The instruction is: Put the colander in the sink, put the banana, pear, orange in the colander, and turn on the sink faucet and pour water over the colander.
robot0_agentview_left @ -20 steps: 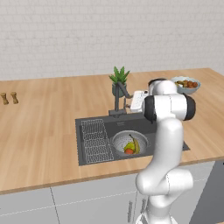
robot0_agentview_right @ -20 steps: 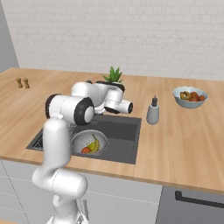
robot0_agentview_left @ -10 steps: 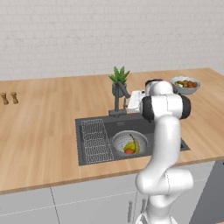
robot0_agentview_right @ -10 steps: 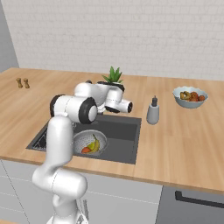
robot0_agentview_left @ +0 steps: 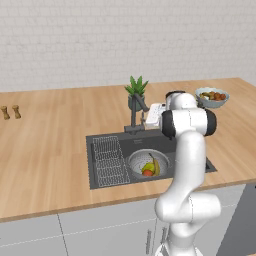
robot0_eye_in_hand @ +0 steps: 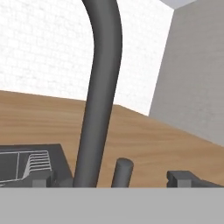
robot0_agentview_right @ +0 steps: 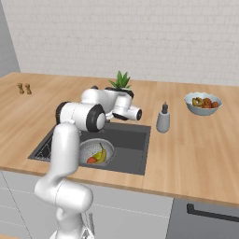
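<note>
Dark grey faucet stands between the spread fingers of the end effector, no water running; colander with banana sits in the sink. Risk: the fingers may slip past the lever beside the post, or push the spout away from the colander.

White brick wall, wooden counter, grey cabinets beneath

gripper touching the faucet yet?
Cannot tell. In the hand view the sink faucet rises between the open gripper's fingertips, but any gap is hidden low in the picture. Both base views are too coarse.
</note>
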{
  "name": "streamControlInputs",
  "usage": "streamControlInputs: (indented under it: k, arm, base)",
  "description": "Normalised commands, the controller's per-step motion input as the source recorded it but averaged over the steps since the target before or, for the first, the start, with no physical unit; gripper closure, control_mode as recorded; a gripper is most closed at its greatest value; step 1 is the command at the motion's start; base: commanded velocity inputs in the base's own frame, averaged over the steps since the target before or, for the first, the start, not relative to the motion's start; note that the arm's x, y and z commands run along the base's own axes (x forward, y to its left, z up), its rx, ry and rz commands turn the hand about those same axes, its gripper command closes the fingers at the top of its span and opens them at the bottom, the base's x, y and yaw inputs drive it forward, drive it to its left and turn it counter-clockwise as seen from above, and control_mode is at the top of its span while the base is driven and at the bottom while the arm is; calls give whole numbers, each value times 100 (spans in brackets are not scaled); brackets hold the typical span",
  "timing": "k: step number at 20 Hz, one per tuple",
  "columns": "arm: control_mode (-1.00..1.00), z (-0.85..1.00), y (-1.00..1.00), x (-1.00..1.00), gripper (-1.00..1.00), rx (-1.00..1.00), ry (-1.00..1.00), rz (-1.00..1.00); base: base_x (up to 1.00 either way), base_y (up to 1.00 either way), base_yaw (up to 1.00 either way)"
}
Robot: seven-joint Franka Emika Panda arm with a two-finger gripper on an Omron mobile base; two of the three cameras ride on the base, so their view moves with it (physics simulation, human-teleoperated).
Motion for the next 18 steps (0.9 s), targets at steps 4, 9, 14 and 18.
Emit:
streamControlInputs:
  k: [4, 9, 14, 18]
  arm:
    - [-100, 0, 7, 5, -100, 0, 0, -13]
    - [-100, 0, 10, 5, -100, 0, 0, -13]
    - [-100, 0, 1, 20, -100, 0, 0, -5]
    - [-100, 0, 0, 27, -100, 0, 0, -1]
  base:
    - [0, 0, 0]
    - [0, 0, 0]
    - [0, 0, 0]
    - [0, 0, 0]
